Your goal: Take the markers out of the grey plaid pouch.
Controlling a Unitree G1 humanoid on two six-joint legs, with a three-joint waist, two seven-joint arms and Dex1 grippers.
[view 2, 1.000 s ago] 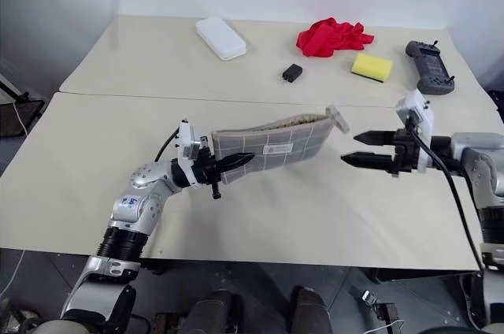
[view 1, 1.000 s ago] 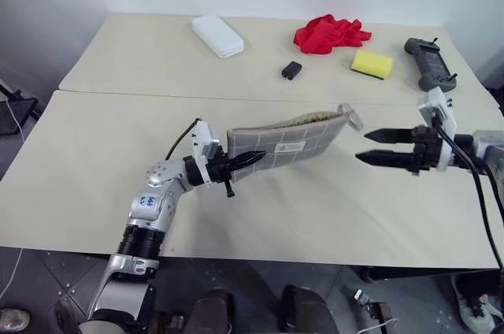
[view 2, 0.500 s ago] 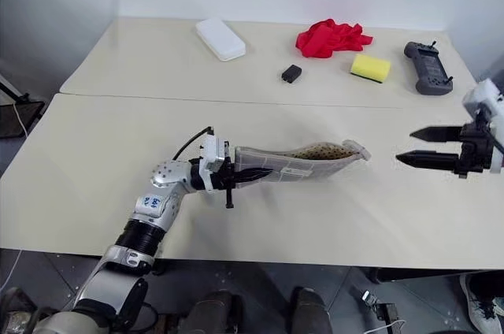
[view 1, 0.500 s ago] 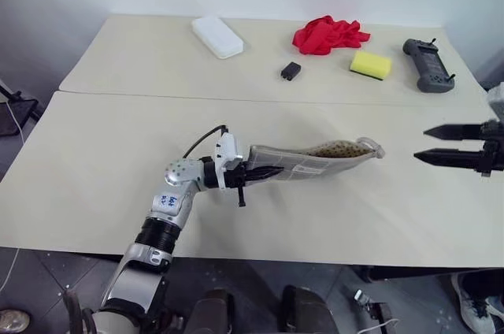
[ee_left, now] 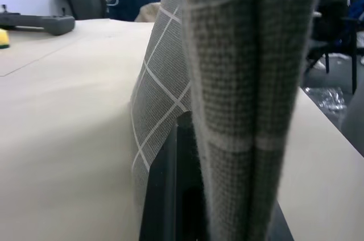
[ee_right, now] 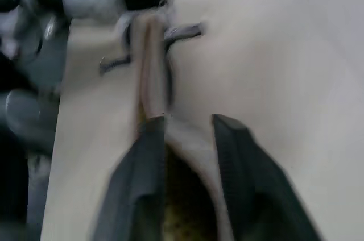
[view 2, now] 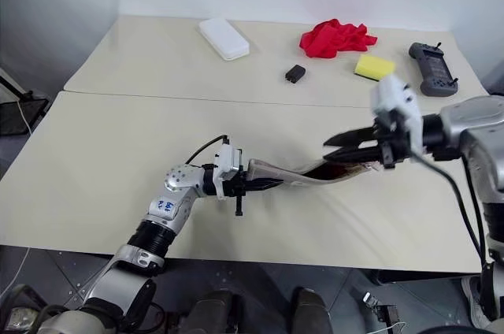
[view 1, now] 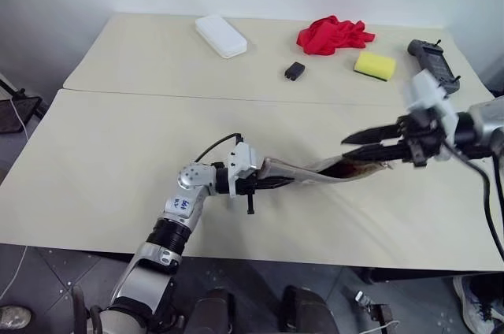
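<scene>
The grey plaid pouch (view 1: 315, 172) hangs edge-up just above the near table, sagging in the middle. My left gripper (view 1: 272, 183) is shut on its closed end, and the grid fabric (ee_left: 250, 82) is clamped between the black fingers (ee_left: 162, 195). My right gripper (view 1: 352, 146) reaches in from the right and sits at the pouch's open mouth (ee_right: 182, 207), where the dotted lining shows. A dark red patch (view 1: 352, 167) shows in the mouth; I cannot tell whether it is a marker. The markers are otherwise hidden.
On the far table lie a white box (view 1: 220, 35), a red cloth (view 1: 333, 35), a small black object (view 1: 294, 71), a yellow sponge (view 1: 373, 64) and a dark controller (view 1: 431, 58). A seam (view 1: 157, 95) separates the two tables.
My right gripper has swung in from the right edge to the pouch's mouth. The left gripper has shifted right and down a little, and the pouch has turned from face-on to edge-up.
</scene>
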